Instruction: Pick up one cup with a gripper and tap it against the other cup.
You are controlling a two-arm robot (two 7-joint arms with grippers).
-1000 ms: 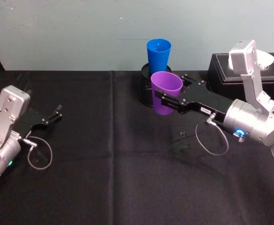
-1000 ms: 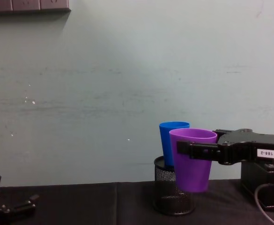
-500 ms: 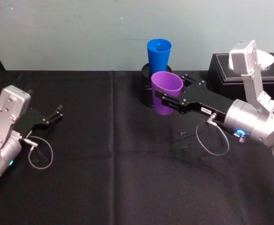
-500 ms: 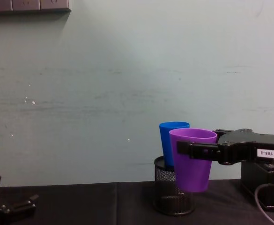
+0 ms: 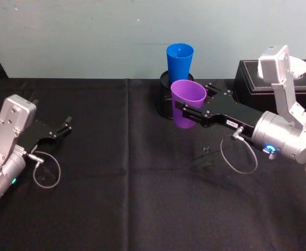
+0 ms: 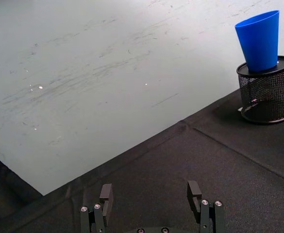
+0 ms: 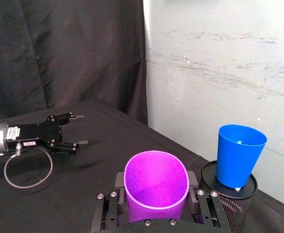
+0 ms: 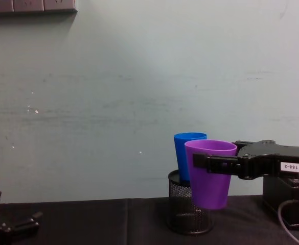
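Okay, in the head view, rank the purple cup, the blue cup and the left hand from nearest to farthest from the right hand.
1. Purple cup, gripped in the right hand itself.
2. Blue cup, just behind it, standing on the upturned mesh holder.
3. Left hand, open, far off at the table's left side.

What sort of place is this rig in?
Probably a robot test bench: black cloth-draped table, bare pale wall, black curtain backdrop, and the right pincer holding a purple plastic tumbler.

Head view steeply downward, chest view low and level; both on the blue cup (image 5: 180, 60).
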